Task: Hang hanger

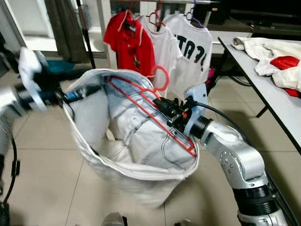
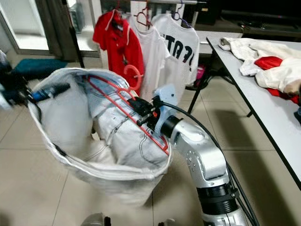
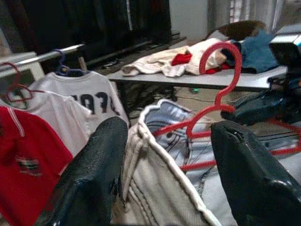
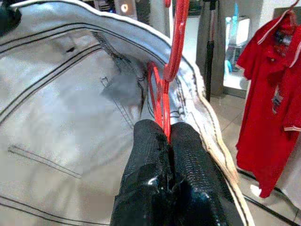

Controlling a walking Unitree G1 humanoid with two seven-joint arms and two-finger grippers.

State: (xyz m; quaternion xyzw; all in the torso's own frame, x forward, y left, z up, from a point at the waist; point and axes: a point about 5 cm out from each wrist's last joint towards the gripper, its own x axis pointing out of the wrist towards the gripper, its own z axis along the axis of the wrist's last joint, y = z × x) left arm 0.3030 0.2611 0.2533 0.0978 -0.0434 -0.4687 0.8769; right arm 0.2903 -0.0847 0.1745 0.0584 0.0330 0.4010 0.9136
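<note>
Right wrist view tells you the main thing: your right end effector (image 4: 165, 141) has its two fingers pinched tight on the thin red wire of the hanger (image 1: 155, 110), no gap between them. From the head cameras, that hanger sits across the mouth of the pale jeans (image 1: 136, 136), hook (image 1: 162, 77) sticking up toward the rack (image 1: 160, 2) behind. So the hanger is up at chest height between your two arms, not on the rail yet.

Your left end effector (image 3: 164, 165) looks wide apart in its wrist view, with the jeans' waistband (image 3: 155, 165) running up between the fingers; I can't tell if either finger actually touches the cloth. From the head it's blurred, moving at the left side of the waistband, probably drawing away from the jeans.

The rack already carries a red polo (image 1: 129, 40) and two white shirts (image 1: 188, 47). More clothes lie on the desk (image 1: 277, 99) to your right.

My guess: hanger's loaded, next you carry it over and catch the hook on the rail. Watch the jeans sliding off.
</note>
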